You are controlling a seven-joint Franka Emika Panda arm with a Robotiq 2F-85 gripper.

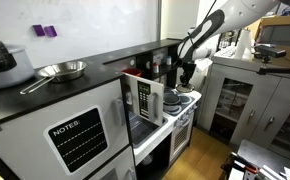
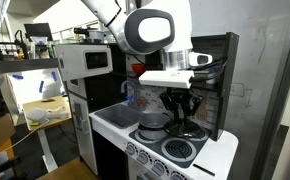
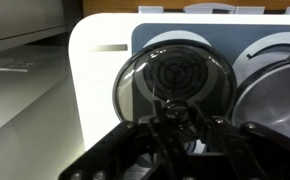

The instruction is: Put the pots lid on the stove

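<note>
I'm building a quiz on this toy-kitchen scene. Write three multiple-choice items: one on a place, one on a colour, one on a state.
1. Where is the glass lid? A on the pot; B flat on the stove; C lifted in the air.
2. What colour is the stove's body? A white; B red; C black.
3. How does the pot stand? A tipped over; B upside down; C upright, uncovered.
Answers: C, the wrist view shows it held in the gripper above the stove beside the pot; A, both exterior views show white; C, its open rim shows next to the lid.
</note>
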